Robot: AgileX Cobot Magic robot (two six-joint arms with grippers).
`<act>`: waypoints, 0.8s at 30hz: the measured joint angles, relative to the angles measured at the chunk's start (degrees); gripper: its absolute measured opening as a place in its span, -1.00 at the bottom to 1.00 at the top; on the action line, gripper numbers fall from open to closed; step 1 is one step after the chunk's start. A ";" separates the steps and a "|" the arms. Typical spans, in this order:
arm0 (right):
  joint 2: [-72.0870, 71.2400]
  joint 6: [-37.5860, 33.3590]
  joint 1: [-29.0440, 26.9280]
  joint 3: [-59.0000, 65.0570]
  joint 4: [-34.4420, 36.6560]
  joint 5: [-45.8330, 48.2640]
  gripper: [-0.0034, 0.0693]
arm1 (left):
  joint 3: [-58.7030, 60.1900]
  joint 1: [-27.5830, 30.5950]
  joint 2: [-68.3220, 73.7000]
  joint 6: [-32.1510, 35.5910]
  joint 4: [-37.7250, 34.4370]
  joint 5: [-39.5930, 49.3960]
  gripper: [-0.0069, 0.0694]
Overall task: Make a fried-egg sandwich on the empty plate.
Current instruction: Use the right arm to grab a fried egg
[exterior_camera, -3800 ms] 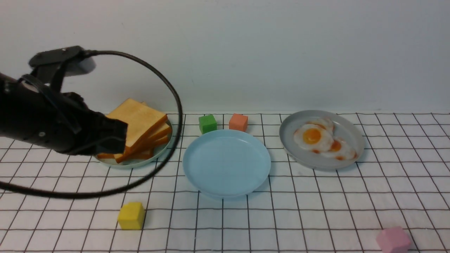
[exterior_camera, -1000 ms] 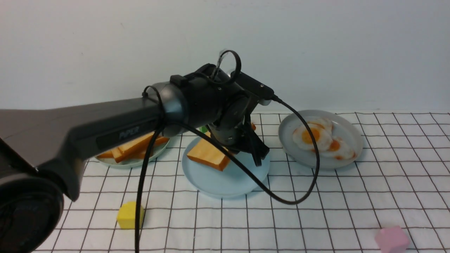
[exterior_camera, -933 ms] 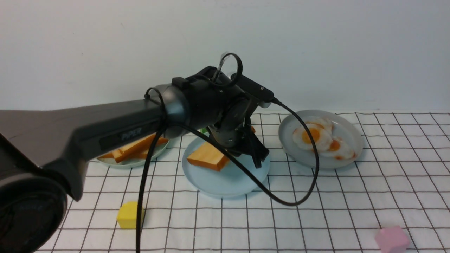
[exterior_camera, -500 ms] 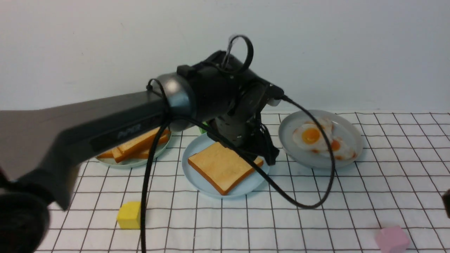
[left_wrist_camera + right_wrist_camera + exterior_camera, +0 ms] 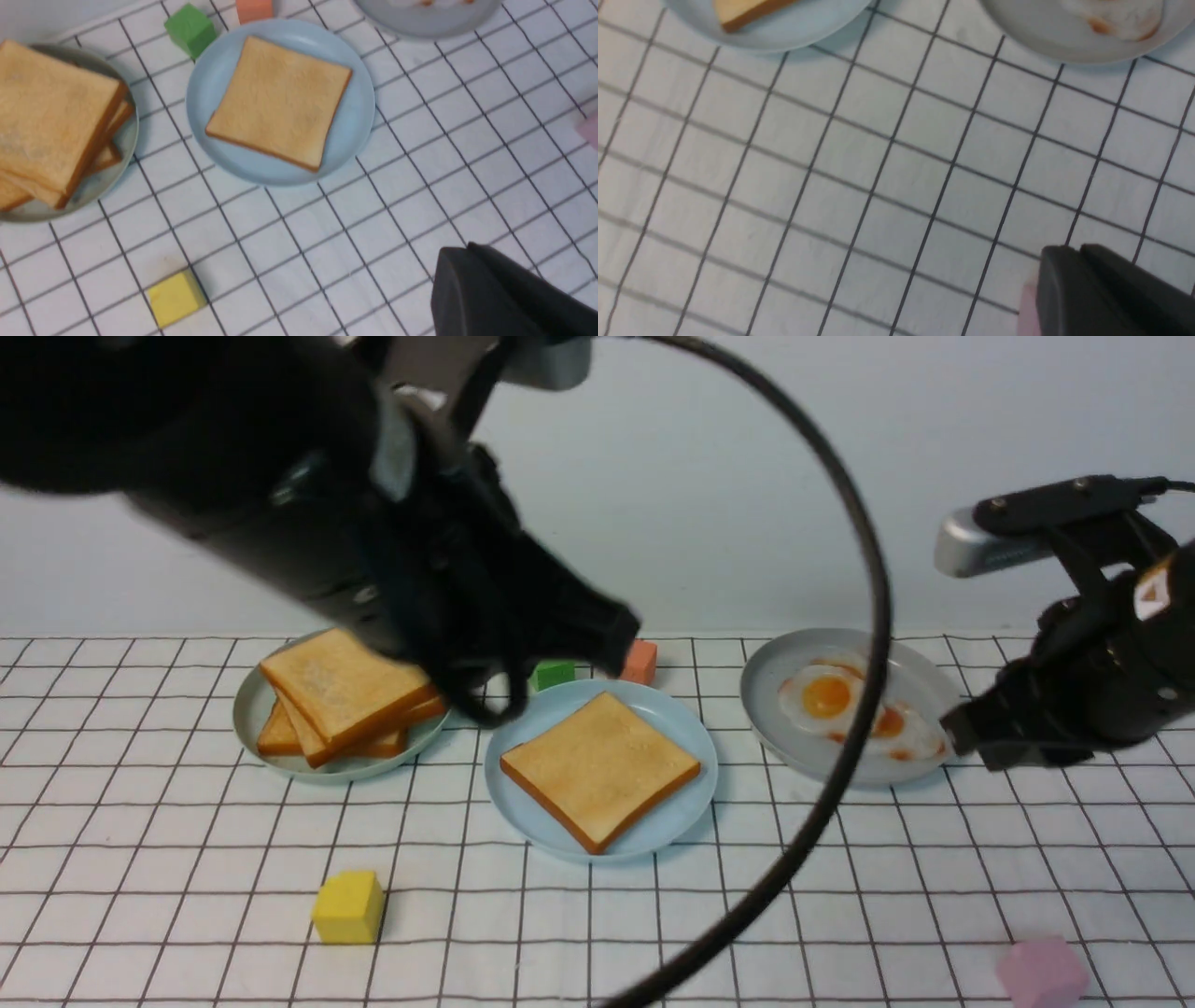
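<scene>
The empty plate (image 5: 689,800), light blue, now carries one golden toast slice (image 5: 599,769) lying flat with nothing on top; both also show in the left wrist view, plate (image 5: 205,93) and toast (image 5: 280,100). More toast slices (image 5: 341,695) are stacked on a greenish-grey plate (image 5: 245,709). Fried eggs (image 5: 840,702) lie on a grey plate (image 5: 924,683). My left gripper (image 5: 611,633) hangs high above the table in front of the blue plate, shut and holding nothing (image 5: 460,249). My right gripper (image 5: 962,730) hovers at the egg plate's right edge, its jaws together and holding nothing (image 5: 1071,249).
A green cube (image 5: 552,672) and an orange cube (image 5: 640,661) stand behind the blue plate. A yellow cube (image 5: 348,907) sits front left, a pink cube (image 5: 1043,973) front right. The left arm's black cable (image 5: 840,747) loops in front of the egg plate.
The left gripper let go of the toast, which now lies flat on the blue plate, then rose, drew back left and shut. The right arm has come into view beside the egg plate.
</scene>
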 joint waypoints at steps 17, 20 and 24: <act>40.90 -8.41 -11.45 -34.53 13.75 2.30 0.20 | 25.60 0.00 -27.42 0.00 -3.31 -17.56 -0.85; 45.11 -8.53 -11.47 -39.81 13.96 2.30 0.33 | 25.60 0.00 -27.47 0.00 -3.17 -18.38 -0.85; 48.45 -8.60 -11.58 -43.27 14.00 2.30 0.36 | 25.60 0.00 -27.42 0.00 -2.88 -18.45 -0.85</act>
